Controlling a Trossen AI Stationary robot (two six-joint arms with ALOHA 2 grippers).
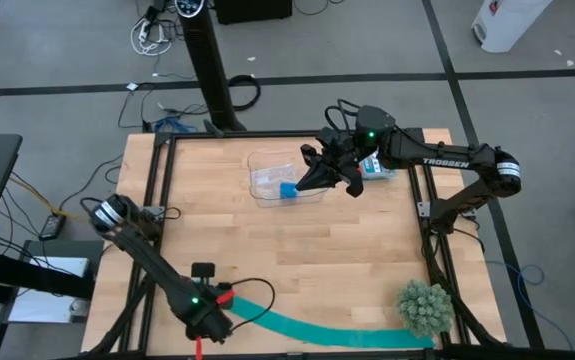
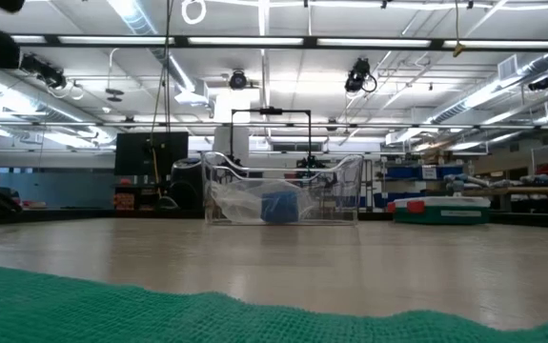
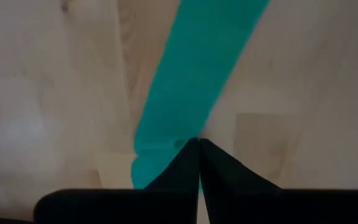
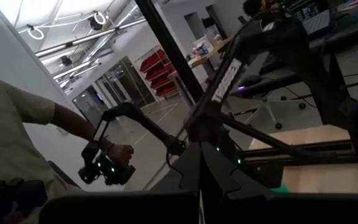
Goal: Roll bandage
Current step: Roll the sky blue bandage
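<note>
Rolling barely begun: left jaws (image 1: pixel 210 322) are shut above 1 end of the bandage (image 1: pixel 337 332), which trails away flat and uncoiled. Right jaws (image 1: pixel 312 180) pressed together, idle above the surface (image 1: pixel 267 250).

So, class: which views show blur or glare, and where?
Low view: the bandage right at the lens is soft, and ceiling strip lights glare. Left wrist view: the bandage and wood are blurred. Right wrist view: bright ceiling lights, dark foreground.
</note>
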